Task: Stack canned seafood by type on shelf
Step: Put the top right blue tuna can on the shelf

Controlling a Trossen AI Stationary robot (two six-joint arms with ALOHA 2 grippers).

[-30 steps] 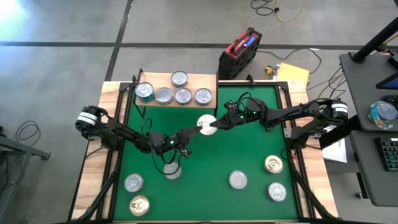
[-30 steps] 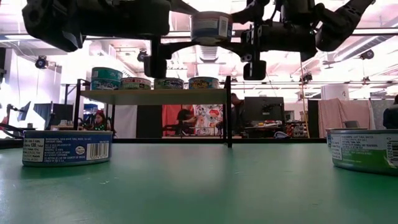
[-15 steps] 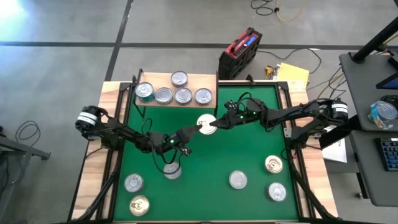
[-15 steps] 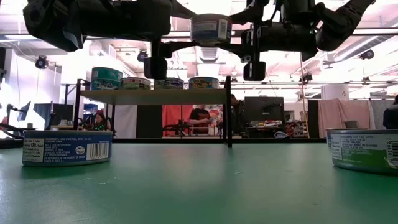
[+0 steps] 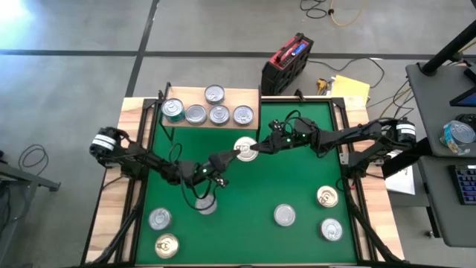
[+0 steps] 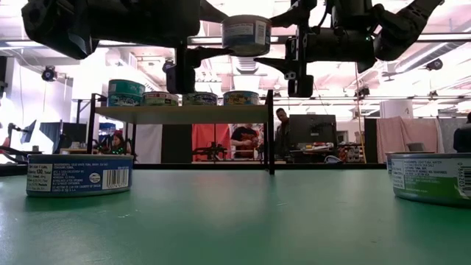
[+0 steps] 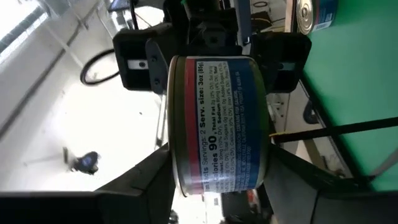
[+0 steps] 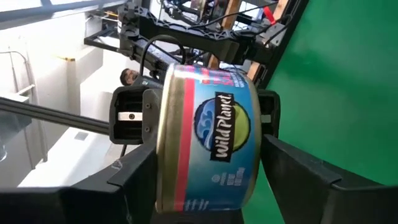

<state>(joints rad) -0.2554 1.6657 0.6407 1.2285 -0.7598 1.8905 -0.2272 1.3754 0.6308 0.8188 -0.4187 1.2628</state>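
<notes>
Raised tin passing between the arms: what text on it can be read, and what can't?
"Wild Planet": brand logo on the tin, right wrist view.
"Serv. size: 3oz (85g)": nutrition panel, tin's other side.
"Calories 90": same panel.
"Total Fat", "Sodium": same panel; amounts unreadable.
Other fine print: too small.

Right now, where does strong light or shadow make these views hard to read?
Low view: ceiling lights behind turn both arms into dark shapes, and the raised can's label is too shaded to read. Left wrist view: the room behind the can is washed out white. High view: even light, no strong glare on the green mat.
</notes>
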